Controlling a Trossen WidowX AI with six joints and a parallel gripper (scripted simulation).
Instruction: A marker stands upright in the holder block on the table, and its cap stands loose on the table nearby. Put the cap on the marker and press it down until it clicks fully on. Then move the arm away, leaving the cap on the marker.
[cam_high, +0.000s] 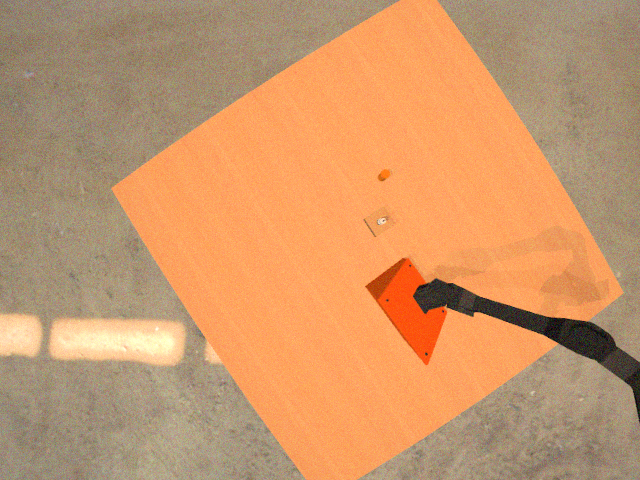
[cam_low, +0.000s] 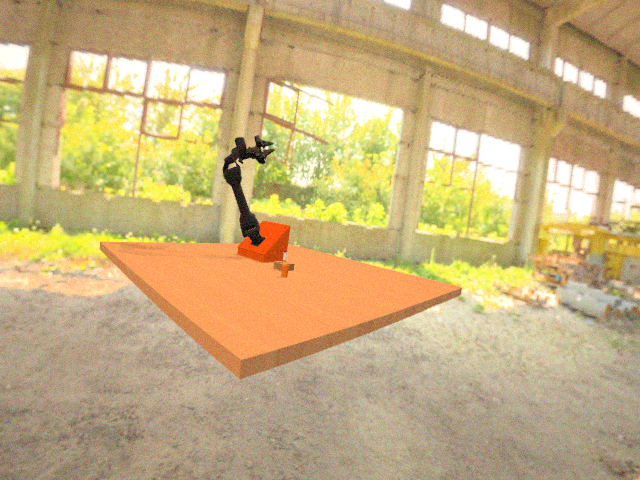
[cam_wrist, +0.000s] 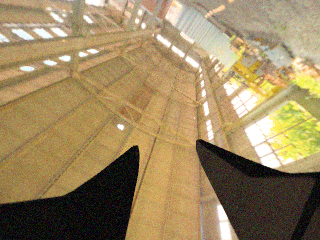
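The marker (cam_high: 381, 221) (cam_low: 284, 256) stands upright in the small tan holder block (cam_high: 373, 227) (cam_low: 279, 266) near the middle of the orange table (cam_high: 248, 206) (cam_low: 248, 315). The orange cap (cam_high: 384, 174) (cam_low: 283, 273) stands loose on the table a short way beyond the holder, away from the arm's base. My gripper (cam_high: 419, 297) (cam_low: 266, 147) (cam_wrist: 167, 147) is open and empty. It is raised high above the base and far from both the cap and the marker. In the wrist view it points up at the hall's ceiling, with nothing between the fingers.
The arm stands on an orange wedge-shaped base (cam_high: 408, 315) (cam_low: 269, 238) on the table, close to the holder block. The table's edges drop off to the sandy ground all around.
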